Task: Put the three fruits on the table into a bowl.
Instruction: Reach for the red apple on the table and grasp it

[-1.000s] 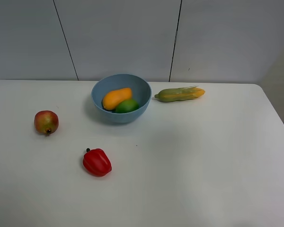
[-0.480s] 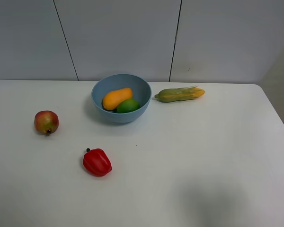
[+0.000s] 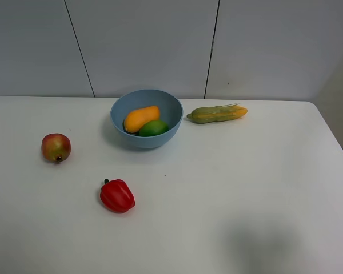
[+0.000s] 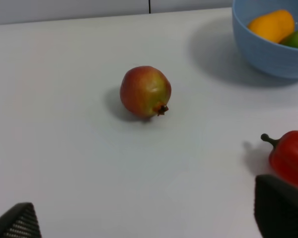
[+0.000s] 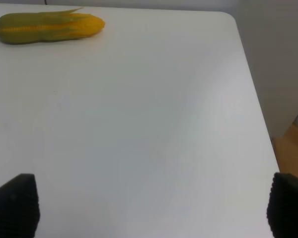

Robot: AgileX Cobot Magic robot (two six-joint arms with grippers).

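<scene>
**Pomegranate alone on the worktop, two fruits in the bowl**

The pomegranate lies ahead of the left end effector, well apart from it. That end effector's jaws stand part open and hold nothing. The mango and lime rest touching inside the bowl. The right end effector, open wider and empty, faces the worktop, with the corn cob far ahead.

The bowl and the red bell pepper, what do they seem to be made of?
The bowl looks like plastic or melamine: it is an even light blue, smooth and matte, with no glaze shine. The bell pepper looks like a glossy plastic replica, being uniform red with soft highlights, though a real pepper cannot be excluded.
</scene>
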